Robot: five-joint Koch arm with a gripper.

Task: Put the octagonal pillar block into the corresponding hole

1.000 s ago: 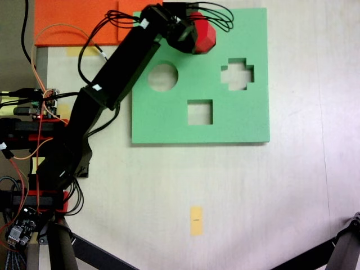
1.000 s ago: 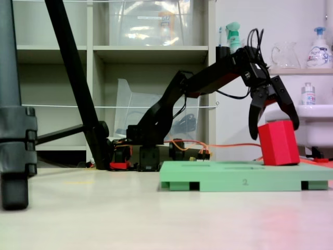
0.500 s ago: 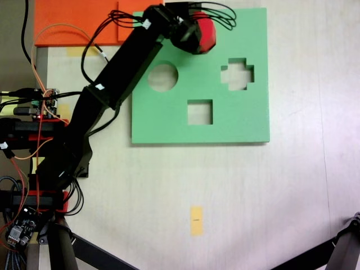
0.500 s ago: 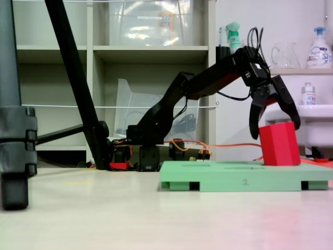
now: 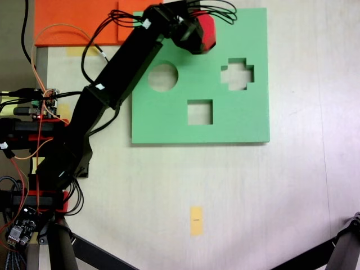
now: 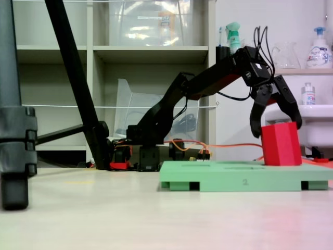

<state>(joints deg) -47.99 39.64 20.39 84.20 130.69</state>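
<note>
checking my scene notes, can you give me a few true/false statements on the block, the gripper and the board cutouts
1. The red block stands on the green board. True.
2. The gripper has its jaws spread around the block's top. True.
3. The block sits in the square cutout. False: it is near the board's far edge, by the gripper.
4. The round cutout is filled. False: it is empty.
5. The cross-shaped cutout is empty. True.

block (image 6: 281, 144): bright red | foam board (image 5: 236, 121): green | gripper (image 6: 274, 127): black | mat (image 5: 73, 19): orange
</note>
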